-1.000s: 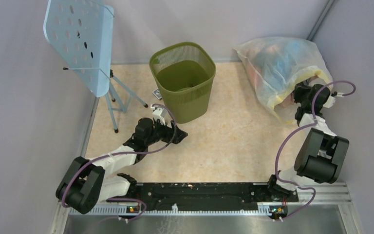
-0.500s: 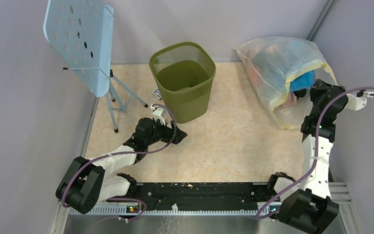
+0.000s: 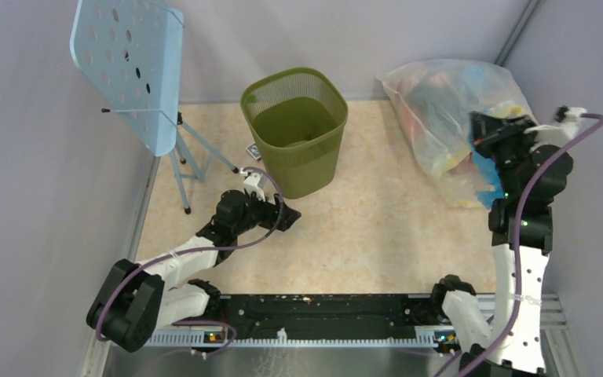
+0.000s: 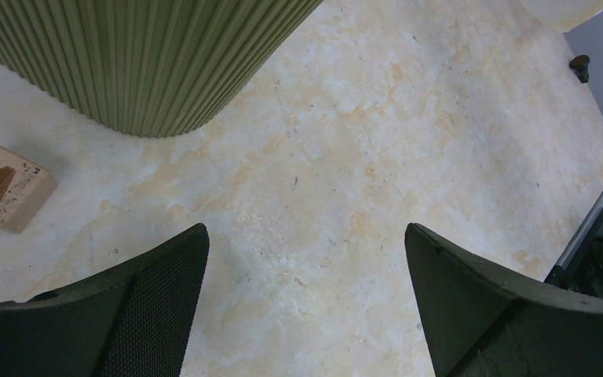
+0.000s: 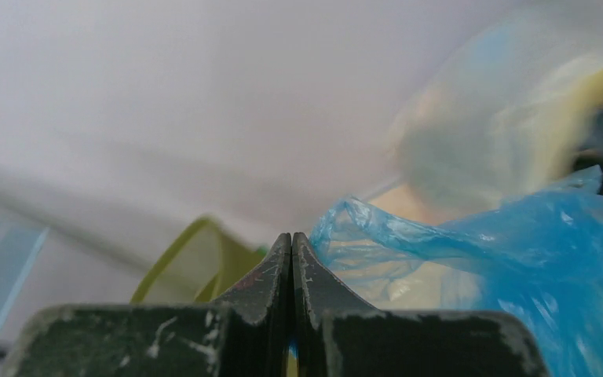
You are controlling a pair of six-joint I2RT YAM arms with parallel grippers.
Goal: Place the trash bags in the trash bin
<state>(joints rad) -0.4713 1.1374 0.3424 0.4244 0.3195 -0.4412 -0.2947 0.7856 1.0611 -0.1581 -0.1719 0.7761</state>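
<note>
Transfer not yet done: no blue shows inside the trash bin [image 3: 245, 100]. The right tool [image 3: 477, 130] is clamped on the trash bag [image 3: 485, 174], raised beside the stuffed bag [image 3: 432, 102] and well apart from the bin. The left tool [image 4: 306, 232] stands open, empty. The right wrist view confirms the pinch; only the overhead shows the gap.

The bin [image 3: 308, 169] is an olive-green plastic wastebasket with lattice sides and a rounded-square rim, narrowing toward its base. It stands upright, mouth open, at the far middle of the worktop [image 3: 377, 228]. The trash bag [image 3: 484, 169] is thin, crinkly, translucent light-blue plastic. It hangs crumpled at the far right, well apart from the bin and clear of the worktop. One bunched fold is pinched at the tips of the right hand [image 3: 476, 128], and the rest drapes below it.
</note>
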